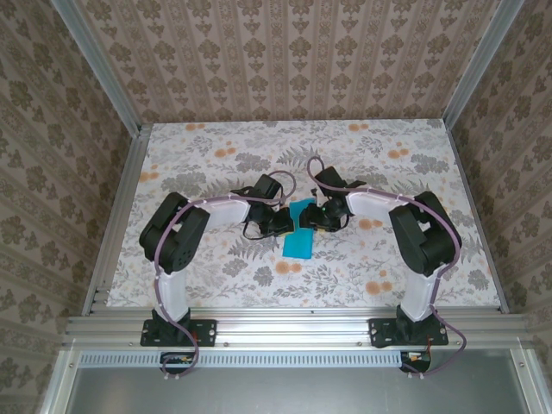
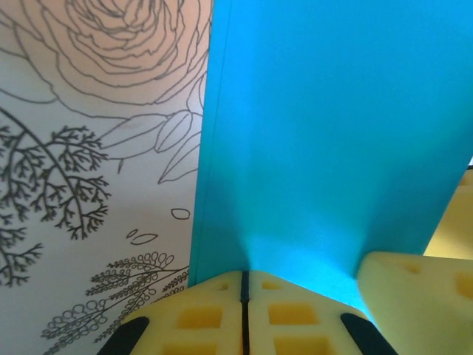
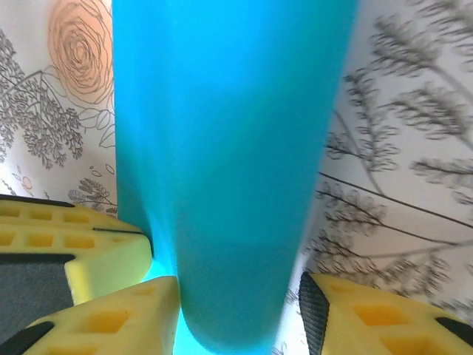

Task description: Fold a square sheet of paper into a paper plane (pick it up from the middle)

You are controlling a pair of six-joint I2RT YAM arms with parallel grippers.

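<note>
The teal-blue sheet of paper (image 1: pixel 298 243) lies in the middle of the table, folded over into a narrow strip. My left gripper (image 1: pixel 281 222) is at the strip's left edge. In the left wrist view its yellow fingers (image 2: pixel 214 314) are pressed together, and the paper (image 2: pixel 325 133) puckers right at their tips. My right gripper (image 1: pixel 316 216) comes in from the other side. Its jaws stand open in the right wrist view, one finger (image 3: pixel 111 322) on each side of the paper's rounded fold (image 3: pixel 229 185). No finished plane shape is visible.
The table (image 1: pixel 207 267) has a floral cloth and is walled by patterned panels on three sides. An aluminium rail (image 1: pixel 293 326) runs along the near edge. The left gripper's fingers (image 3: pixel 81 240) sit close beside my right gripper's left finger.
</note>
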